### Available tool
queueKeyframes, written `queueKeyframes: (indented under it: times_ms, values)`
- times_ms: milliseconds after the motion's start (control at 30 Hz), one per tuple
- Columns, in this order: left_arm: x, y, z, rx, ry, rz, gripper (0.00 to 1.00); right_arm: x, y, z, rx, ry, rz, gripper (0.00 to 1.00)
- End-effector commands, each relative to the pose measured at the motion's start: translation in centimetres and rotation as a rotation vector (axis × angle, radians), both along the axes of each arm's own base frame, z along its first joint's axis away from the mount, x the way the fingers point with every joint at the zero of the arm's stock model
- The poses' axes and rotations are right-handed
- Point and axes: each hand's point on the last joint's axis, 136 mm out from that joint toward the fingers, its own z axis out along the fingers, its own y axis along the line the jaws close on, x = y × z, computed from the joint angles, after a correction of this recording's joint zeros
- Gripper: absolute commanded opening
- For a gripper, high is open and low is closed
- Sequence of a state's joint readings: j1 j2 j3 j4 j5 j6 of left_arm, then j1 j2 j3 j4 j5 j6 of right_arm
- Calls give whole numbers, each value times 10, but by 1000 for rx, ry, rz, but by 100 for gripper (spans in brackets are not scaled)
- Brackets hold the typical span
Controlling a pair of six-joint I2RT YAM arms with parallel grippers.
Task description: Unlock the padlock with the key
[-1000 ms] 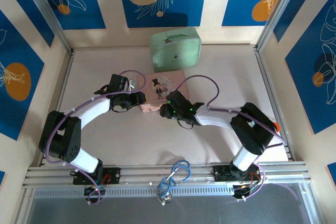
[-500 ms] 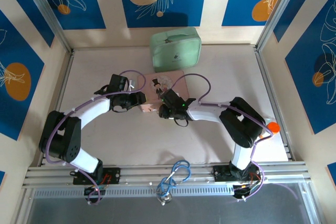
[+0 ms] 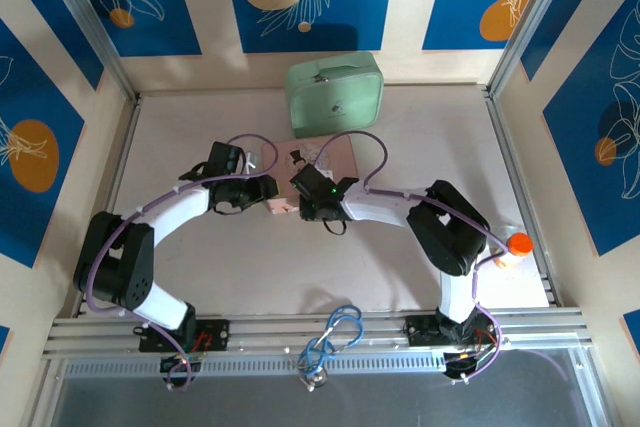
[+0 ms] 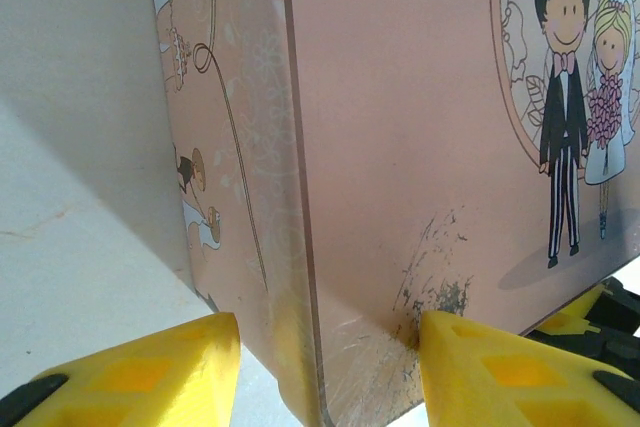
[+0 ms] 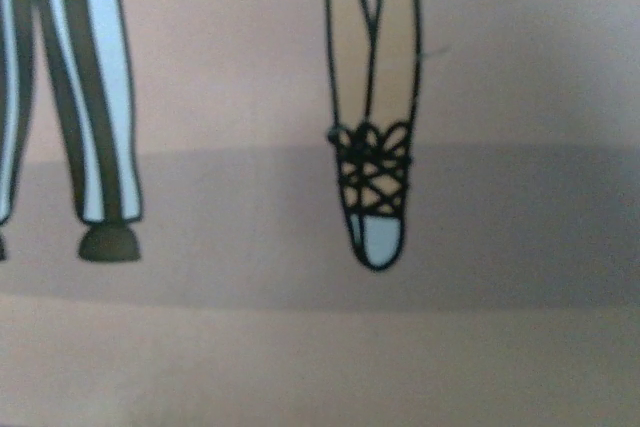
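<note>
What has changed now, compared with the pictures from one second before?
The right gripper moved left and a little away from the bases, further over the pink case; its elbow followed. Whether it took hold of anything cannot be told. The left gripper stayed at the pink case's near left corner. The pink case and the green case did not move.

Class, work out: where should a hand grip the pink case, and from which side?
Likely its near-left corner, from the left: the pink case lies flat, so its shallow side wall fits between fingers, as the left hand brackets it.
</note>
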State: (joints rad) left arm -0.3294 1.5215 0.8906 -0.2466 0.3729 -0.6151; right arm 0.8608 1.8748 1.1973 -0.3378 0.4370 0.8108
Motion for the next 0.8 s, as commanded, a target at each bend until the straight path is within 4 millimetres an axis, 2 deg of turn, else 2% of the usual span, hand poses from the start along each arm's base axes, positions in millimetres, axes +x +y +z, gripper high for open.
queueKeyframes:
  times_ms: [0,67,167,267,400,600,767]
  values:
    - [-20,12,-16,55,69,-12,49,-4,-8,-6,-81,6,6,34]
    - [-20,12,-17,55,72,-12,49,-3,-8,-4,-90,3,4,36]
    - [-21,12,-17,52,71,-12,49,-2,-11,-4,-118,14,-15,44]
    - [-21,12,-16,57,70,-12,49,-3,-11,-3,-123,20,-16,46]
    - [-21,13,-15,57,68,-10,49,-12,2,5,-98,-24,54,51]
    - [-18,12,-14,52,65,-8,49,-26,20,24,65,-108,153,61]
    - [-15,9,-6,35,55,0,49,-24,8,19,198,-70,113,65]
